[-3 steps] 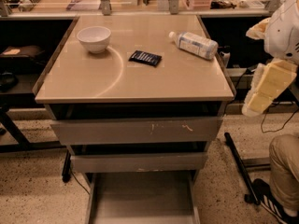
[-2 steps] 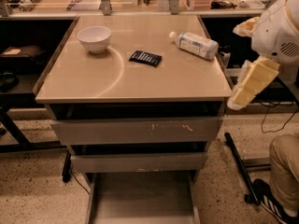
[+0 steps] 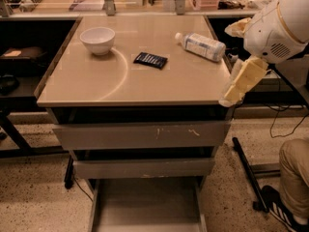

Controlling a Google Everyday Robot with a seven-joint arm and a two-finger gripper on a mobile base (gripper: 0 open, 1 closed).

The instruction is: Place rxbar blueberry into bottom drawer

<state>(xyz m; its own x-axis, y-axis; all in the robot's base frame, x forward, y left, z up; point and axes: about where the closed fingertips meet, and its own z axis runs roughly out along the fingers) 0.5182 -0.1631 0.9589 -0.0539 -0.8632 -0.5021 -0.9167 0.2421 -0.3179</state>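
Cream hand [image 3: 235,90], seemingly just off table [image 3: 96,83], right side; bottom drawer [image 3: 145,208] half-visible.

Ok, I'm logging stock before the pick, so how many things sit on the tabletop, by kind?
White bowl: 1
Clear plastic bottle: 1
rxbar blueberry: 1
Total: 3
The gripper hangs off the front corner of the table on the bottle's side, apart from all three.
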